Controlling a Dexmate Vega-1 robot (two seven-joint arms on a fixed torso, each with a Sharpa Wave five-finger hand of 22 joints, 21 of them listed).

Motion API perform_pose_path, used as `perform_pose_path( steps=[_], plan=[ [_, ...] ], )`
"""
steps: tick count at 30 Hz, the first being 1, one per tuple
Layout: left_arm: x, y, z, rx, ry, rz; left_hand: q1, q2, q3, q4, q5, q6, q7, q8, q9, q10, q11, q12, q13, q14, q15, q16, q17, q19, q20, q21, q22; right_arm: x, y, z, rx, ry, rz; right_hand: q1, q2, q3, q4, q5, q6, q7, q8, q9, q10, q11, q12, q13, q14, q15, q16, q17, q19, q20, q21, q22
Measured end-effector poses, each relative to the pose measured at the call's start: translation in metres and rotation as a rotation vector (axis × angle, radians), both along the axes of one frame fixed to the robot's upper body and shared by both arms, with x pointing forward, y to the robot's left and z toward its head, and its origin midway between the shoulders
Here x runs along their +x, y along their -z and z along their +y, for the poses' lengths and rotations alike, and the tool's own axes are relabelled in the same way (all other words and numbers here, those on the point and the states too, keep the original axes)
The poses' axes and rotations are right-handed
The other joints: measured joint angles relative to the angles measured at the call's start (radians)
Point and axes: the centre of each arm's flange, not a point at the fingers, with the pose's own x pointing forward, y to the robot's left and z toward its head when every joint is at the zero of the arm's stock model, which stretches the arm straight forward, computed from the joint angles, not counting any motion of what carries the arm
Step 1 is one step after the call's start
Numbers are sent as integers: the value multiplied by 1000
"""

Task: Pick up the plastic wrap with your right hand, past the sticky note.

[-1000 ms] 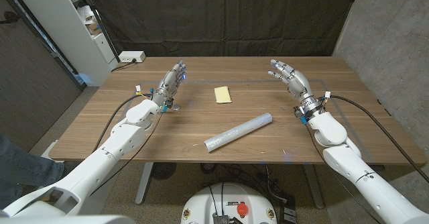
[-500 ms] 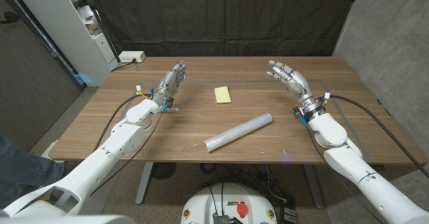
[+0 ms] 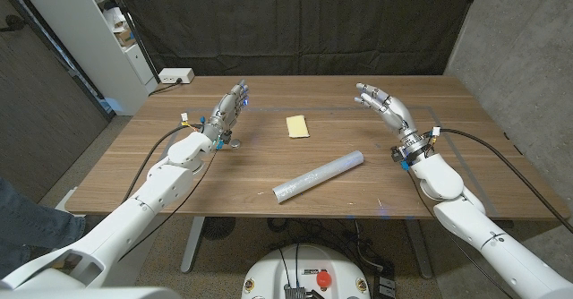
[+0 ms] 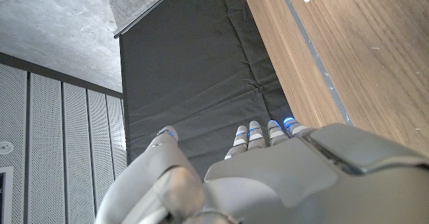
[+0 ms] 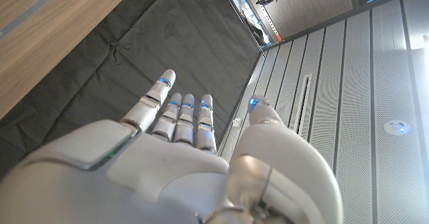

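The plastic wrap (image 3: pixel 320 177) is a long pale roll lying slantwise on the wooden table (image 3: pixel 224 183), near its front middle. The yellow sticky note (image 3: pixel 297 125) lies farther back, beyond the roll. My right hand (image 3: pixel 383 105) is raised at the right, behind and to the right of the roll, fingers spread and holding nothing; its fingers (image 5: pixel 179 112) reach toward a dark curtain. My left hand (image 3: pixel 228 111) stands at the left, fingers extended, with nothing in it; the left wrist view shows its palm side.
A white power strip (image 3: pixel 175 76) sits at the table's back left corner. A white shelf unit (image 3: pixel 107 30) stands beyond the left edge. A black curtain (image 3: pixel 295 21) hangs behind the table. Cables run from both wrists.
My right hand has shifted slightly left toward the table's middle. The left hand, roll and sticky note are unmoved.
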Motion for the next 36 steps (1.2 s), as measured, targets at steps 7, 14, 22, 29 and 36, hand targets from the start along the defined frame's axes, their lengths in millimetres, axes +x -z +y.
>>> perform_pose_path(
  steps=[7, 14, 22, 29, 36],
  plan=[
    [-2, 1, 0, 9, -9, 8, 0, 0, 0, 0, -4, 0, 0, 0, 0, 0, 0, 0, 0, 0, 0, 0, 0, 0, 0, 0, 0, -4, 7, 4, -25, 2, -14, 0, 0, 4, -4, 0, 0, 0, 0, 0, 0, 0, 0, 0, 0, 0, 0, 0, 0, 0, 0, 0],
    [-3, 1, 0, 14, -11, 11, 4, 4, 0, 0, -7, 0, 0, 0, 0, 0, 0, 0, -5, 0, 0, 0, 0, 0, 0, 0, 0, -9, 11, 7, -44, 4, -27, 0, 0, 4, -4, 0, 4, -4, 0, 0, 6, 5, 0, 0, 0, 0, 0, 0, -4, 4, 0, 0],
    [-4, 0, -3, 23, -7, 9, 4, 12, 4, -4, -8, 0, 0, 0, 0, 0, 0, 0, -5, 0, 0, 0, 0, 0, 0, 0, 0, -15, 13, 10, -65, 9, -51, 0, 0, 4, -4, 0, 7, -7, 0, 0, 11, 0, 0, 0, 0, 0, 0, 0, -4, 4, 0, 0],
    [-4, 0, -3, 25, -9, 12, 8, 16, 0, -8, -11, 0, 0, 0, 0, 0, 0, 0, -5, 0, 0, 0, 0, 0, 0, 0, 0, -18, 15, 12, -86, 19, -68, 0, 0, 7, -7, -4, 7, -7, 0, 0, 11, 0, 0, 0, 0, 0, 0, 0, -11, 11, -6, 0],
    [-3, 0, -4, 46, -14, 15, 8, 16, 3, -11, -13, 0, 0, 0, 0, 0, 0, 0, -5, 0, 0, 0, 0, 0, 0, -7, 0, -21, 16, 15, -111, 31, -91, 0, 0, 8, -8, -4, 7, -7, 0, 0, 11, 0, 0, 0, 0, 0, -3, 0, -11, 11, -6, 0]
  ],
)
